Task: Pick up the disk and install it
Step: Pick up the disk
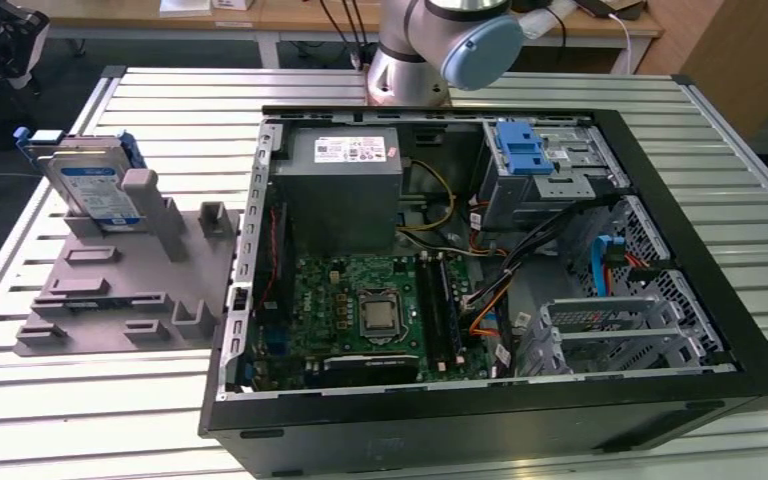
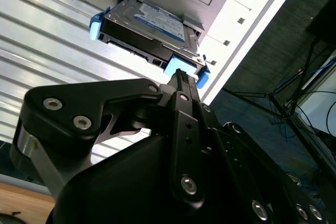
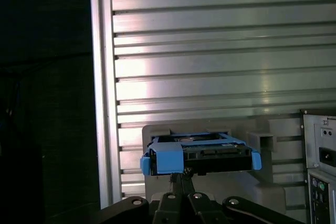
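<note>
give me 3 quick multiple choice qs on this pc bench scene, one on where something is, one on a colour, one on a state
1. Where is the flat silver-grey hard disk with the white-and-blue label?
A. Standing on edge in the grey plastic stand, at the exterior view's left of the black computer case
B. Slotted inside the case
C. Held up in a person's hand

2. What colour are the plastic rails along the disk's edges?
A. Red
B. Blue
C. Yellow

3. What state is the case in?
A. Closed by a side panel
B. Open, with the green circuit board showing
C. Turned with its opening face down

Answers:
1 A, since the exterior view shows the disk upright in the stand, outside the case.
2 B, since both wrist views show blue rails.
3 B, since the board lies exposed in the exterior view.
</note>
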